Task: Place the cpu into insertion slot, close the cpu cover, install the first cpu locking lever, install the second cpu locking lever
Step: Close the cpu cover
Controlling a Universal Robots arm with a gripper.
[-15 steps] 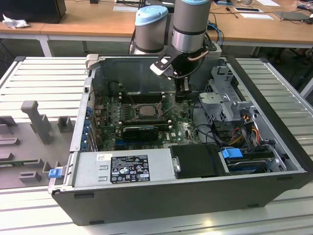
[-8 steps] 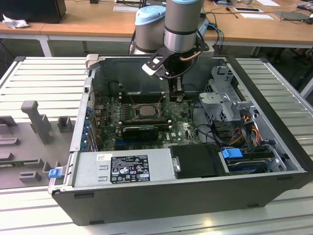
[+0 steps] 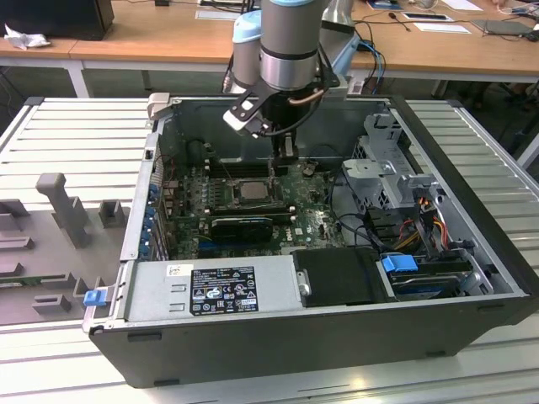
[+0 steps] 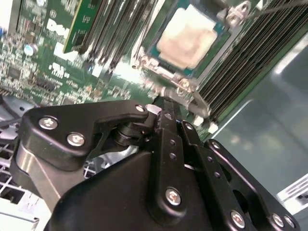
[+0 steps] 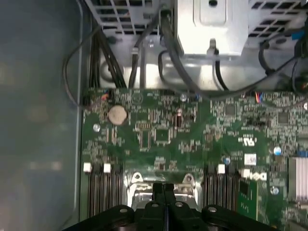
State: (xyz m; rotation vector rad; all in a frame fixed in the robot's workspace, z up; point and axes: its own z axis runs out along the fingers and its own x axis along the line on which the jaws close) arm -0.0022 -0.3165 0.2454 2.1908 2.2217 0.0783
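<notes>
You've got jaws pinched shut, empty, tips at rim of insertion slot (image 4: 163,71); cpu (image 4: 187,36) seated just beyond.

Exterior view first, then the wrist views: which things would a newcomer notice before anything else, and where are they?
The arm comes from above into an open computer case lying on a slatted metal table. Its black gripper, fingers together, hangs low over the green board. Next to it, in the second wrist view, the pale cpu lies flat, framed in silvery metal.
</notes>
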